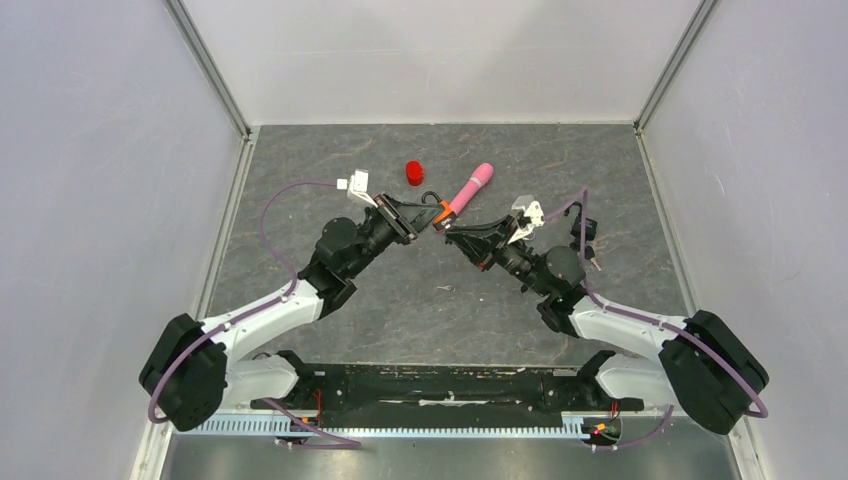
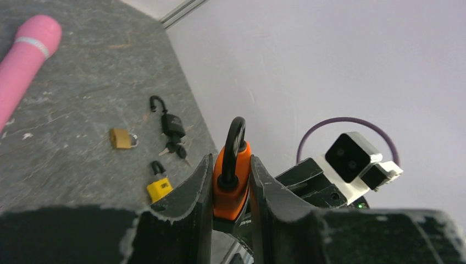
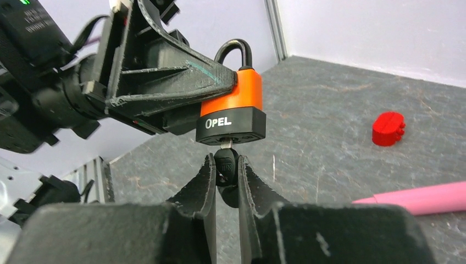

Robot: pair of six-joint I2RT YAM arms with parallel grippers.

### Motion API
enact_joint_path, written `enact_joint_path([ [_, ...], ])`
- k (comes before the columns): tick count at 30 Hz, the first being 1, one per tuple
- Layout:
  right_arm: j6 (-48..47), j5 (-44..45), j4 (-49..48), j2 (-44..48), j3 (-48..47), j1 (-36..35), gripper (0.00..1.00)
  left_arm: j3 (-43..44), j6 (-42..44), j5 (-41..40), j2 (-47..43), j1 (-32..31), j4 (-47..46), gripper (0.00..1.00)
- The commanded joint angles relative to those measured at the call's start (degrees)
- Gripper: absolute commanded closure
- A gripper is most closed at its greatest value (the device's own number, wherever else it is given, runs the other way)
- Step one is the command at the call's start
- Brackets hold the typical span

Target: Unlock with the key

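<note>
**Key at the keyhole, turn to be made**

The orange padlock (image 3: 235,102) is seen in the upper middle of the right wrist view, shackle up and closed. It is clamped by its body between the jaws of the left gripper (image 2: 231,160). The key (image 3: 226,168) is pinched by its black head in the narrowly set right gripper (image 3: 225,160), and its blade appears to be entered in the keyhole. The turn is best made about the blade's own axis, without sideways push, while the lock is held steady.
</note>
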State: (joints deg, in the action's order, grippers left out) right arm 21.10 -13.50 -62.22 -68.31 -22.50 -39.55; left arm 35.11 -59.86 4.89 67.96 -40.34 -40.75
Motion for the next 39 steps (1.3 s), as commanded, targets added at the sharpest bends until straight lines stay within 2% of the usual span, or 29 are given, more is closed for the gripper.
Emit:
enact_joint_path([
  [1,-8.35,5.67,5.75,-0.08,-4.58,-1.37,1.0,2.31,0.64,10.22,-2.25,-6.16,10.5,0.98],
  [6,-17.39,13.08,10.69,0.21,-6.02,-5.07,1.0,2.74,2.02,6.07,-3.62,-6.68,16.32,0.98],
  [16,-30.33,26.24,15.88,0.48,-7.69,-12.73,1.0,1.16,-1.5,-4.61,-6.88,-6.68,23.68,0.98],
  [18,-32.32,28.79,16.31,-0.03,-7.95,-14.02,1.0,1.19,-2.15,-4.67,-7.04,-6.68,24.56,0.98],
  [25,-33.33,32.83,15.77,-0.99,-7.48,-15.29,1.0,0.92,-4.59,-4.64,-6.48,-6.68,24.11,0.98],
  [30,-34.3,38.02,17.04,-1.02,-8.11,-15.88,1.0,0.67,-5.11,-7.79,-7.6,-6.66,25.49,0.98],
  [32,-34.11,37.06,16.64,-0.71,-7.53,-15.91,1.0,0.74,-5.06,-7.85,-7.8,-6.6,25.5,0.98],
  [34,-32.77,34.01,15.22,0.57,-6.25,-15.91,0.89,0.74,-5.23,-8.17,-8.11,-6.59,25.92,0.98],
  [36,-32.36,30.09,14.58,1.99,-5.41,-15.93,0.69,0.39,-5.29,-8.8,-8.48,-6.51,26.53,0.98],
  [39,-33.3,26.24,14.31,4.03,-4.35,-16.2,0.58,-0.05,-6.25,-9.72,-9.09,-6.12,27.09,0.98],
])
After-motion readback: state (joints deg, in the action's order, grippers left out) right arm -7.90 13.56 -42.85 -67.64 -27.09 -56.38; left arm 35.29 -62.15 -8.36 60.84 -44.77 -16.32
